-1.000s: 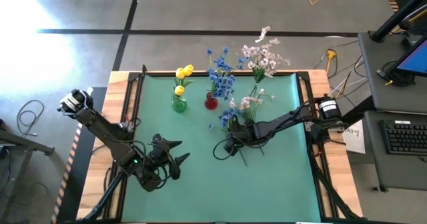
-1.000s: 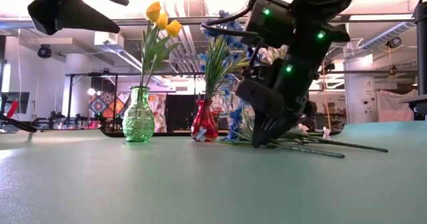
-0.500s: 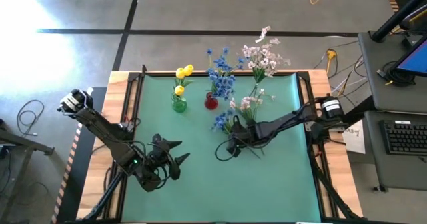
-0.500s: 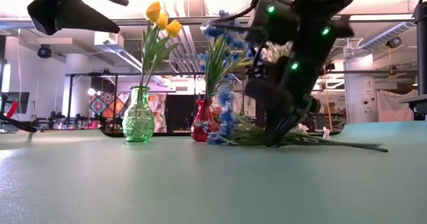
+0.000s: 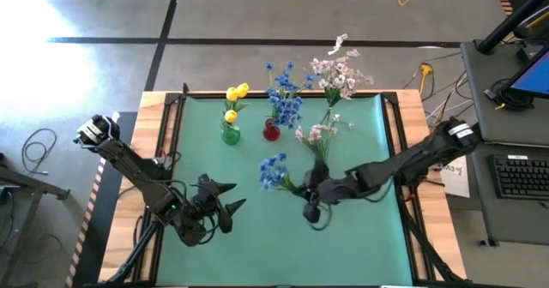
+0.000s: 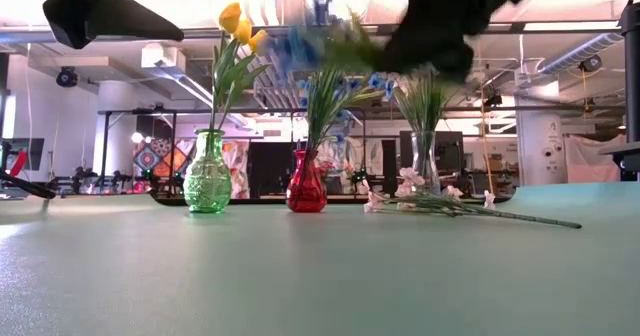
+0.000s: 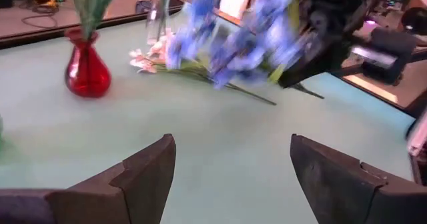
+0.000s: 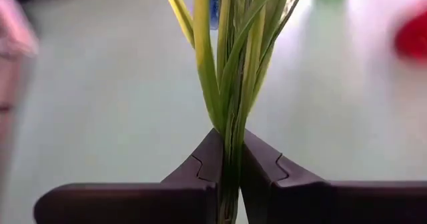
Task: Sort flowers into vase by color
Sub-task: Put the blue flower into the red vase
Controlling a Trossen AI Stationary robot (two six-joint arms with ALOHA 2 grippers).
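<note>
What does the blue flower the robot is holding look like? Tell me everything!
The blue flower is a fake-looking bunch of small blue blossoms on long green stems and narrow leaves. The right gripper has its dark fingers shut on the stems. It is lifted off the green table, with the blossoms pointing toward the left side. Nothing else touches it.

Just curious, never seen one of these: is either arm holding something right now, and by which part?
The right pincer grips a blue flower by its green stems. The left pincer holds nothing.
</note>
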